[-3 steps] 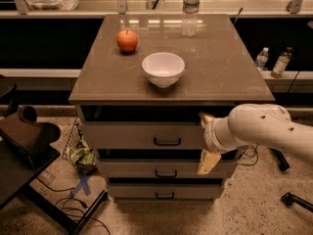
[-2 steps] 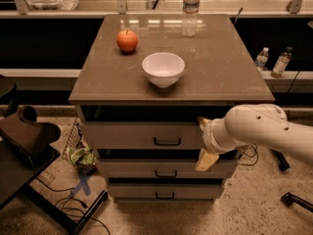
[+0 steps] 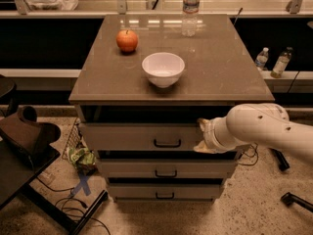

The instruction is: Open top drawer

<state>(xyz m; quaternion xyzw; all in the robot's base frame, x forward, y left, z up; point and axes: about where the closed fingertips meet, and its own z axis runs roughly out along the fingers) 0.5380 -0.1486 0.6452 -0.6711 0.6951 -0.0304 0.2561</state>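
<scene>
The top drawer (image 3: 142,137) is the uppermost grey-beige front under the brown tabletop, with a small black bar handle (image 3: 167,143) at its centre. Its front stands out a little from the two drawer fronts below, and a dark opening shows above it. My gripper (image 3: 201,136) is at the end of the white arm (image 3: 264,129) that comes in from the right. It sits against the right part of the top drawer's front, a little to the right of the handle and apart from it. Its two pale fingers (image 3: 201,124) stand apart, one above the other, and hold nothing.
On the tabletop (image 3: 215,77) stand a white bowl (image 3: 163,68), a red apple (image 3: 127,40) and a water bottle (image 3: 190,4). Two lower drawers (image 3: 166,170) sit below. A dark stand (image 3: 24,141) and cables are at the left, and bottles (image 3: 281,62) on a ledge at the right.
The gripper has stayed in about the same place on the top drawer's front, and its fingers have partly closed. The drawer has come out slightly.
</scene>
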